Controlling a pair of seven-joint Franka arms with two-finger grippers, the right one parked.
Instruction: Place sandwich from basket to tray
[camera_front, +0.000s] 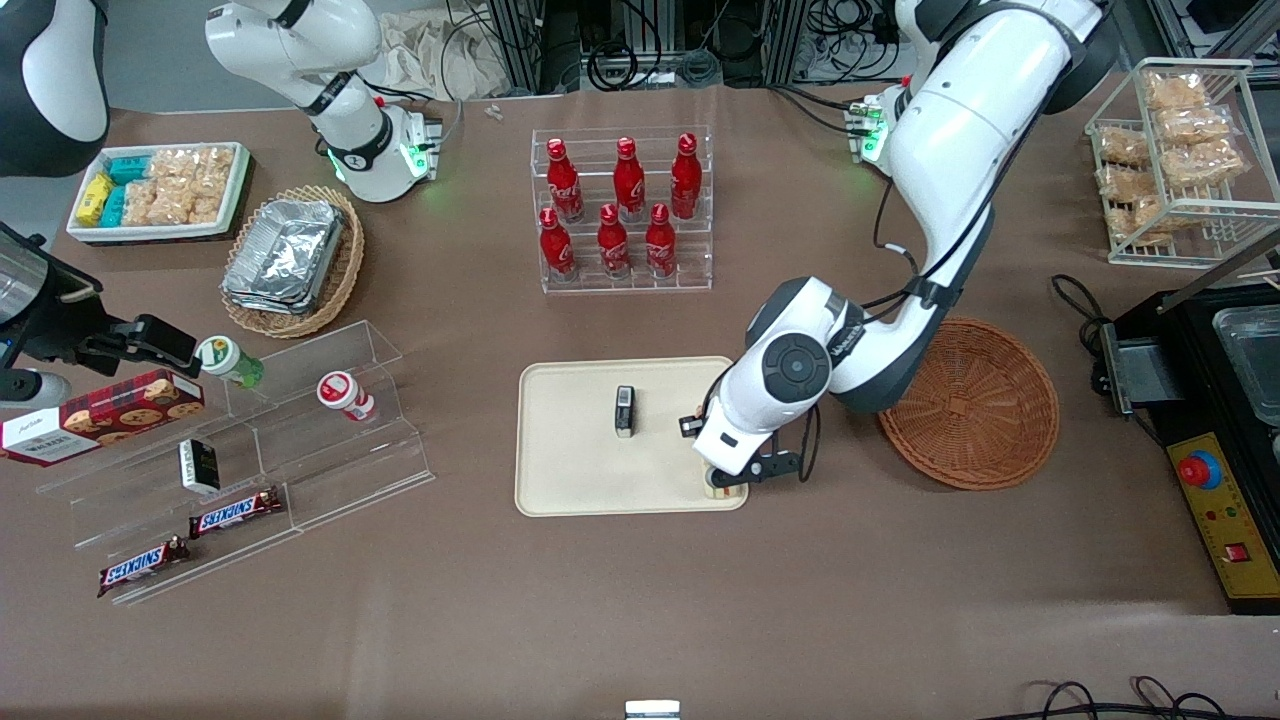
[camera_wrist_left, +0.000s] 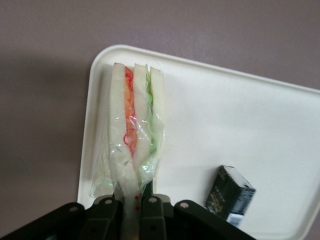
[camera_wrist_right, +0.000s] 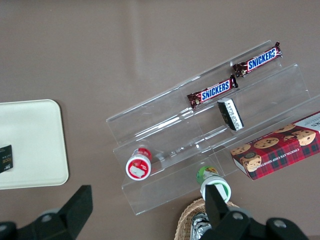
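My left gripper (camera_front: 733, 476) is shut on the sandwich (camera_wrist_left: 132, 110), a plastic-wrapped wedge of pale bread with orange-red and green layers. It holds the sandwich over the corner of the cream tray (camera_front: 570, 455) that is nearest the front camera and the reddish-brown basket (camera_front: 975, 405). In the front view only a pale bit of the sandwich (camera_front: 720, 489) shows under the wrist. The wrist view shows the gripper (camera_wrist_left: 132, 199) pinching the wedge's narrow end above the tray (camera_wrist_left: 225, 120). I cannot tell whether the sandwich touches the tray. The basket holds nothing.
A small dark box (camera_front: 624, 411) stands on the tray, also seen in the wrist view (camera_wrist_left: 230, 192). A rack of red bottles (camera_front: 625, 215) stands farther from the camera. An acrylic shelf with snacks (camera_front: 300, 440) lies toward the parked arm's end. A black machine (camera_front: 1220, 440) lies toward the working arm's end.
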